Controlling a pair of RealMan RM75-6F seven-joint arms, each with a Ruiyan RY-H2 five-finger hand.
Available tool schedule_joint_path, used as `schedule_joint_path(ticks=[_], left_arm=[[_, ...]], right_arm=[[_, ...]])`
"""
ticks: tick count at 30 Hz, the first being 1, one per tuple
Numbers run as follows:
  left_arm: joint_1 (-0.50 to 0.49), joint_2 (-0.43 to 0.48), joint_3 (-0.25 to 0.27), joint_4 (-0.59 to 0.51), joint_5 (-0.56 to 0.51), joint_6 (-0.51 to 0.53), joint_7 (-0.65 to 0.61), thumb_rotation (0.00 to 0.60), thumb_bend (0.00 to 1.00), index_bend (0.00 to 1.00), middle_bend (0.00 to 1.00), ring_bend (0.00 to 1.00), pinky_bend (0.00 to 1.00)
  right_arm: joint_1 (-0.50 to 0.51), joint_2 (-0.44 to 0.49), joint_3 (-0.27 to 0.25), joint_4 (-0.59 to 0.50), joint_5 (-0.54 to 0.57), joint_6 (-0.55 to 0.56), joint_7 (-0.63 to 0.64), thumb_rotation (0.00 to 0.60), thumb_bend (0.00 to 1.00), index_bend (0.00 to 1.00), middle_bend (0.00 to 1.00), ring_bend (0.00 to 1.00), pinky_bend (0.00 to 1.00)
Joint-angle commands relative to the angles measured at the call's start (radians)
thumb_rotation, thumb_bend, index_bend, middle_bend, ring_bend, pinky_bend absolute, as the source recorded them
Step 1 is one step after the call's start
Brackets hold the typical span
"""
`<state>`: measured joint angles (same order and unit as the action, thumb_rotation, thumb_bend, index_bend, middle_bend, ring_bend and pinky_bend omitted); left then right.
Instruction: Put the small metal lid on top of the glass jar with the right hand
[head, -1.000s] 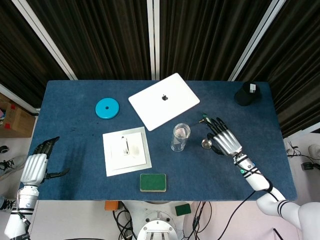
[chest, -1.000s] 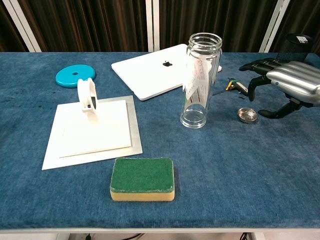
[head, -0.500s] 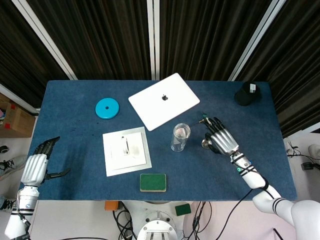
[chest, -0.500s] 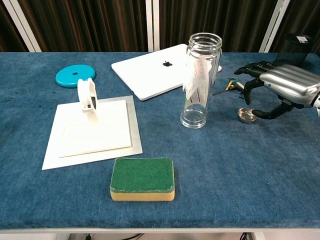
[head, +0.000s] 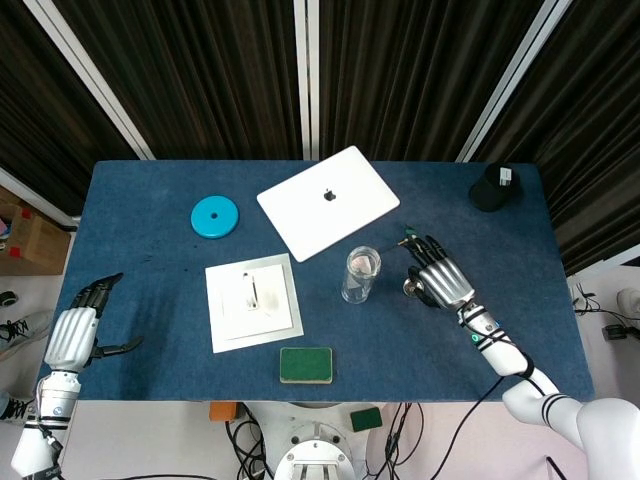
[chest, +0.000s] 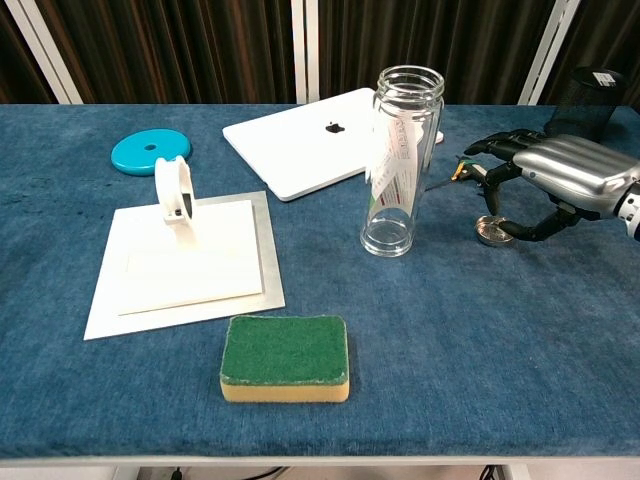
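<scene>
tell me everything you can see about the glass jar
The glass jar is tall, narrow and clear, with a threaded open mouth and no lid. It stands upright on the blue table, just in front of the white laptop. A paper sheet with green and red print is curled inside it. Nothing touches it but the table; the small metal lid lies to its right, under the right hand.

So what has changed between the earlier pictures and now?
The right hand has moved only slightly left and down, and its fingers now arch over the small metal lid. Whether they touch it cannot be told; the lid lies on the table in the same place. The jar, laptop, sponge and left hand stayed as they were.
</scene>
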<state>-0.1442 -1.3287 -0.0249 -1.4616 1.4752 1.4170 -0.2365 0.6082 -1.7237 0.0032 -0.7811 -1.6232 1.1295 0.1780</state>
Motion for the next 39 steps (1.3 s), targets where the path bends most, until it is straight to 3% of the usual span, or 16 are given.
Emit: schedule_joint_path(ticks=[1, 39], left_arm=[[0.001, -0.001, 0.000, 0.002, 0.000, -0.001, -0.002, 0.539, 0.07, 0.09, 0.11, 0.09, 0.13], [0.006, -0.001, 0.002, 0.015, 0.004, -0.020, -0.025, 0.537, 0.08, 0.09, 0.11, 0.09, 0.13]], right_arm=[[0.001, -0.002, -0.002, 0.003, 0.001, -0.002, 0.000, 0.600, 0.36, 0.55, 0.05, 0.00, 0.00], [0.003, 0.008, 0.000, -0.013, 0.016, 0.015, -0.016, 0.600, 0.45, 0.62, 0.06, 0.00, 0.00]])
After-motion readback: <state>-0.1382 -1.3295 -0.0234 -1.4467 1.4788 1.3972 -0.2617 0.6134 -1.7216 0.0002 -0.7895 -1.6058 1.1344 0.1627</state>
